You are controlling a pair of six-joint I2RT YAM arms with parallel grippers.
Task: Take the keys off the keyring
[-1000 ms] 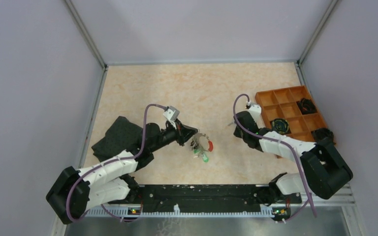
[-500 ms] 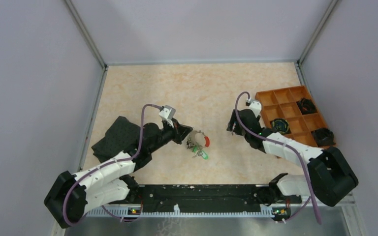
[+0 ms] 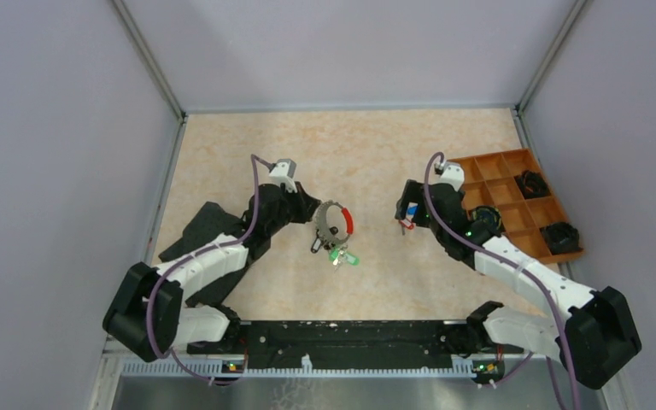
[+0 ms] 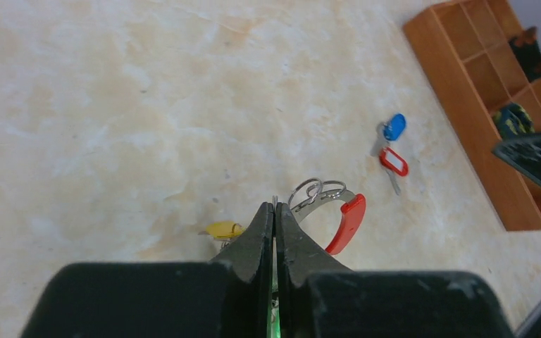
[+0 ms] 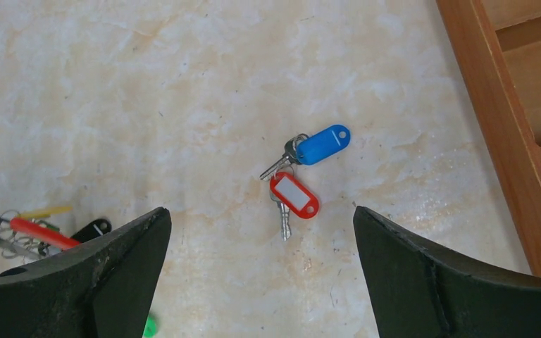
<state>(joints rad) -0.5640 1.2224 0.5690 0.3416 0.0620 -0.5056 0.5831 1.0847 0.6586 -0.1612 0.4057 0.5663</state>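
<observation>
1. Pale marbled counter (image 3: 376, 154) fills the cell, with lilac walls on three sides.
2. Near the counter's middle we see the left end effector (image 4: 275, 211), pinched shut on the thin grey wire of the keyring (image 4: 324, 200).
3. From the left wrist we see the ring's red sleeve (image 4: 346, 224) curving away to the right of the closed tips.
4. Some keys hang bunched on the ring: a green key (image 3: 339, 254), a yellow tag (image 4: 223, 229) and a black tag (image 5: 91, 229).
5. Two keys lie loose on the counter between keyring and tray, a blue key (image 5: 322, 144) and a red key (image 5: 294, 195), just beside each other.
6. We find the right end effector (image 5: 260, 215) hanging above those two, jaws spread wide and holding nothing.
7. An orange tray (image 3: 489, 156) sits at the right edge, with black coils (image 3: 530, 182) in some compartments.
8. A black cloth (image 3: 209, 226) lies under the left arm.
</observation>
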